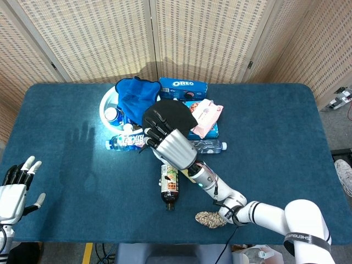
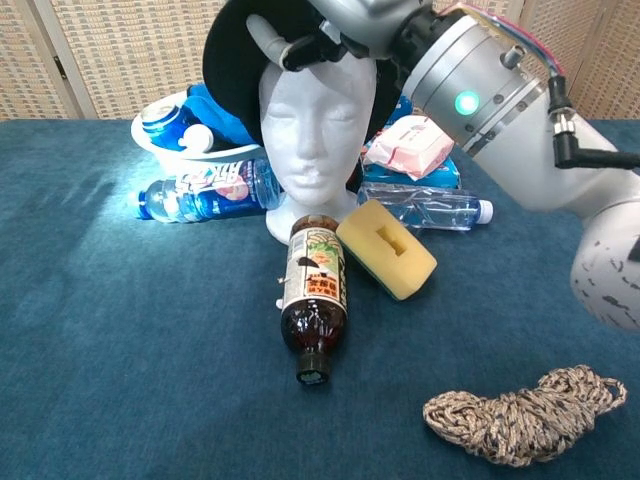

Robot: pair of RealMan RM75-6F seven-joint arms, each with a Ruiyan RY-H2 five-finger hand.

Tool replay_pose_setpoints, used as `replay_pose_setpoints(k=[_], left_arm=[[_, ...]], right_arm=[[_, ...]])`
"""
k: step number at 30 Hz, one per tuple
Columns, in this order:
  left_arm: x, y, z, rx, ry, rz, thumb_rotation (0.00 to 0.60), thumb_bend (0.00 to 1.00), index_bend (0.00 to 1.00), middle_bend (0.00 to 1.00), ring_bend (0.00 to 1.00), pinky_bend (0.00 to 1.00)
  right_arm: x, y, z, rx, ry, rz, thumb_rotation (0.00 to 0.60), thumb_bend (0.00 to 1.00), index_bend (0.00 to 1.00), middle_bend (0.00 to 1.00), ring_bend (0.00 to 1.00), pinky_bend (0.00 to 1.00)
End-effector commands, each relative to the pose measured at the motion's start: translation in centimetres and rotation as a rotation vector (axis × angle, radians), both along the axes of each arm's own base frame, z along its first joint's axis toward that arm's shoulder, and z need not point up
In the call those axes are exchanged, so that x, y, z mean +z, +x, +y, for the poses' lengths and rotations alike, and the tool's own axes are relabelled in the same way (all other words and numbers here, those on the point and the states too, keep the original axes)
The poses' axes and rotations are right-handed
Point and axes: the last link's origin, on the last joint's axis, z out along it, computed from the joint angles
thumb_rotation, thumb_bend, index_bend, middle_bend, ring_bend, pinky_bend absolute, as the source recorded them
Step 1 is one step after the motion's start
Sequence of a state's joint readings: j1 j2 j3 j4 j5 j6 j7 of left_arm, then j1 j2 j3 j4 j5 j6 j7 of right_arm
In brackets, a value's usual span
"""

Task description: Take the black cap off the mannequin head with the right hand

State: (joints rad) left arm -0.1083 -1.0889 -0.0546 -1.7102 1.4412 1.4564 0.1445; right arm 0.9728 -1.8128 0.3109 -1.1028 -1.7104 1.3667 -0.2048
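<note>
The right hand (image 1: pixel 171 147) grips the black cap (image 1: pixel 171 114) from above, fingers (image 2: pixel 285 40) curled under its front edge, so the cap sits tilted over the white head (image 2: pixel 312 125). The left hand (image 1: pixel 15 186) hovers above the tabletop (image 1: pixel 66 165) edge, fingers spread, holding nothing.

backdrop: folding woven-cane screens (image 1: pixel 99 38) with pale frames | table (image 1: pixel 264 165) — dark teal cloth | floor (image 1: pixel 344 126) — grey, right edge | light: bright overhead
</note>
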Motion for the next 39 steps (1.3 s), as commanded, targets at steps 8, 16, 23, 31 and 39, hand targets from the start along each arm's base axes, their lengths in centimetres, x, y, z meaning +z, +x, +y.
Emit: replay_pose_setpoints(k=[8, 16, 23, 31, 39], left_arm=[[0.0, -0.2, -0.1, 0.004, 0.001, -0.005, 0.6, 0.29, 0.0, 0.0, 0.0, 0.0], [0.1, -0.5, -0.1, 0.008, 0.001, -0.008, 0.6, 0.29, 0.0, 0.0, 0.0, 0.0], [0.1, -0.5, -0.1, 0.007, 0.0, -0.008, 0.6, 0.29, 0.0, 0.0, 0.0, 0.0], [0.0, -0.5, 0.1, 0.004, -0.005, -0.009, 0.6, 0.29, 0.0, 0.0, 0.0, 0.0], [-0.1, -0.4, 0.1, 0.002, -0.011, -0.01, 0.6, 0.29, 0.0, 0.0, 0.0, 0.0]], right_arm=[[0.9, 1.5, -1.6, -0.019, -0.098, 0.006, 0.6, 0.57, 0.7, 0.4, 0.16, 0.0], [2.2, 2.3, -3.9, -0.055, -0.156, -0.001, 0.6, 0.57, 0.7, 0.4, 0.16, 0.0], [3.8, 2.5, -5.6, -0.082, -0.236, -0.003, 0.6, 0.56, 0.71, 0.41, 0.16, 0.0], [6.1, 2.1, -7.3, -0.109, -0.321, -0.018, 0.6, 0.55, 0.71, 0.41, 0.16, 0.0], [9.5, 1.5, -9.6, -0.147, -0.422, -0.031, 0.6, 0.55, 0.73, 0.42, 0.16, 0.0]])
